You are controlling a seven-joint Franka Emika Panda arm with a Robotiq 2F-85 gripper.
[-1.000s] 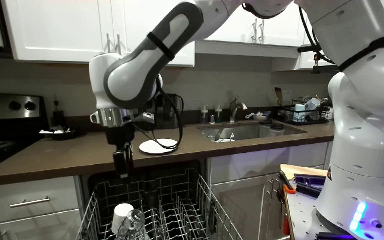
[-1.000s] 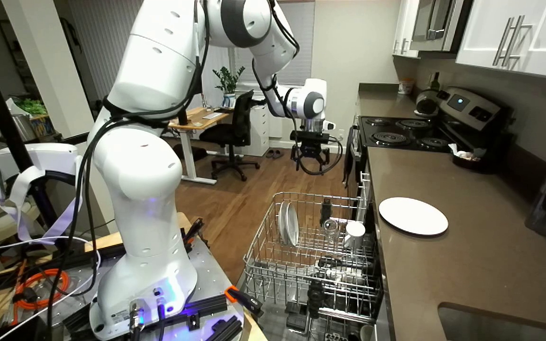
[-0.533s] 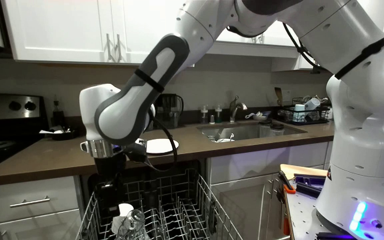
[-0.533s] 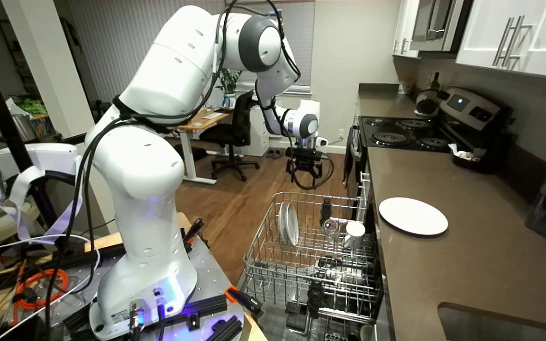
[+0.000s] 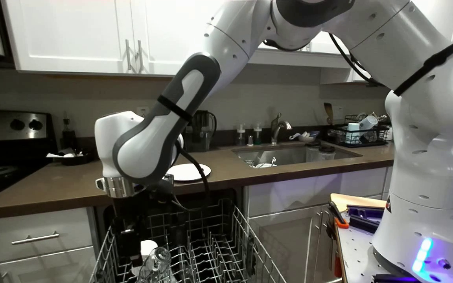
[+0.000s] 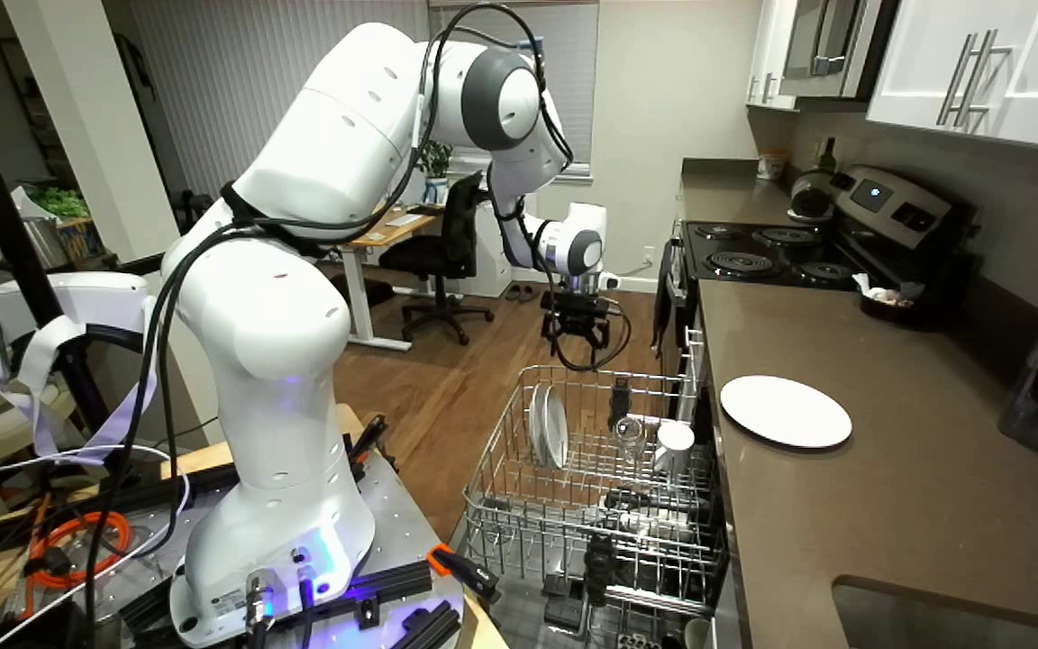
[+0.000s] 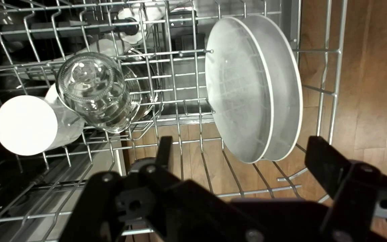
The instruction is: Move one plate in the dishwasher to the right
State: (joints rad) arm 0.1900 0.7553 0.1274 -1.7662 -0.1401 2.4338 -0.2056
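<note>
Over the dishwasher rack [image 5: 220,255], the gripper [image 7: 241,151] is hanging released, its two fingers [image 7: 165,151] standing well apart. Inside the rack, two pale plates [image 7: 239,90] are standing on edge, slightly tilted and just beside each other; in the wrist view, they are showing between the spread fingers. Also inside the rack, a clear glass [image 7: 91,87] is resting upside down and tilted, just beside a white mug [image 7: 25,125] that is likewise sitting upside down. Above and beside the rack, a third plate [image 6: 785,412] is lying flat on a brown countertop [image 6: 924,505].
</note>
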